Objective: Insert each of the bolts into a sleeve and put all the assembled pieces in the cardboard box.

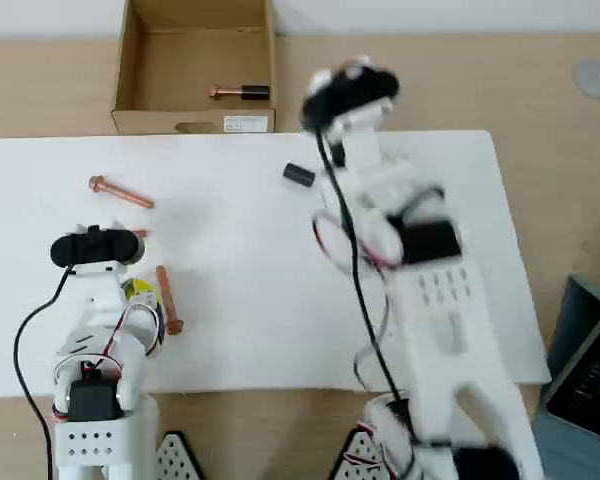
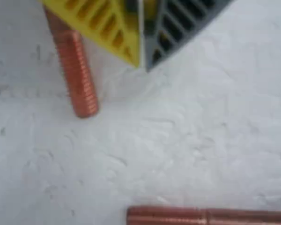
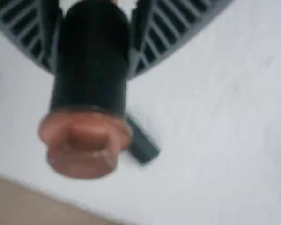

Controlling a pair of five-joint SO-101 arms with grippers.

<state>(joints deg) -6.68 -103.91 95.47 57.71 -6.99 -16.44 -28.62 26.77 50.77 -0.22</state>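
My right gripper (image 3: 91, 61) is shut on a black sleeve (image 3: 91, 56) with a copper bolt head (image 3: 82, 145) sticking out of its end. It hangs over the far edge of the white mat (image 1: 230, 290); the right arm's wrist (image 1: 348, 92) is just right of the cardboard box (image 1: 125, 70). One assembled piece (image 1: 240, 93) lies in the box. A loose black sleeve (image 1: 298, 175) (image 3: 143, 140) rests on the mat. My left gripper (image 2: 141, 58) is shut, its tips together, right beside a copper bolt (image 2: 77, 75). Another bolt (image 2: 206, 216) lies close by.
More copper bolts lie on the mat's left part: one (image 1: 120, 192) near the far left, one (image 1: 168, 298) beside the left arm (image 1: 95, 248). A dark object (image 1: 590, 360) sits off the mat's right edge. The brown table (image 1: 560, 170) surrounds the mat.
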